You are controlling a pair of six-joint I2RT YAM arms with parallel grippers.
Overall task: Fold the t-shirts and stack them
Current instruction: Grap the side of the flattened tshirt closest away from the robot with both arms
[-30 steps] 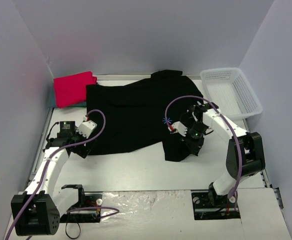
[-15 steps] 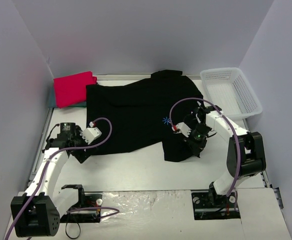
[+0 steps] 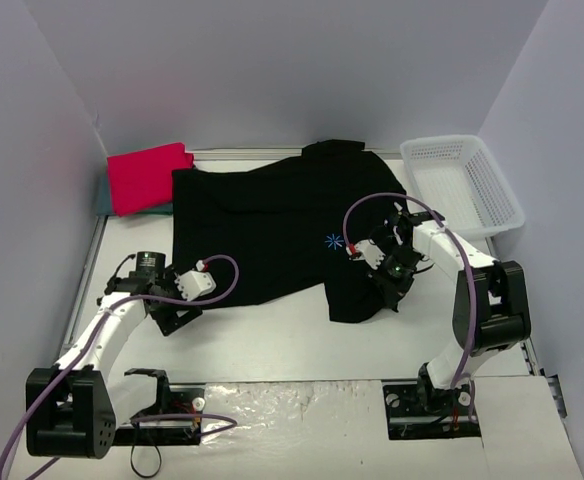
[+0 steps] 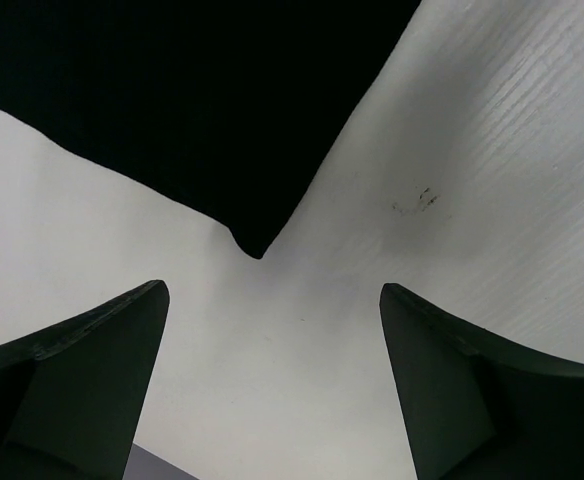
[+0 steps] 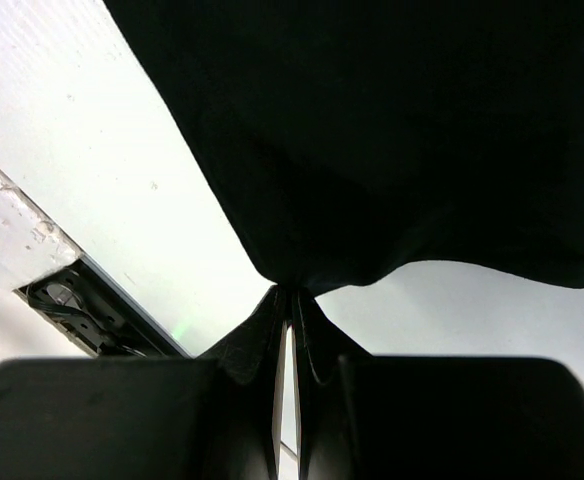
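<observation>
— So, what sits nearest?
— Left gripper, low over the table at the near left; its jaws stand wide apart with nothing between them; a corner of the black t-shirt points toward the gap, just beyond the fingertips and not touching them.
— And the other arm?
— Right gripper is pressed tight on a pinch of that shirt's near right edge; the cloth bunches into the closed tips.
— Where does the shirt lie?
— Spread across the table's middle; farther back, the red-pink t-shirt lies folded in the far left corner on the teal-blue t-shirt, of which only an edge shows; the basket stands far right.
</observation>
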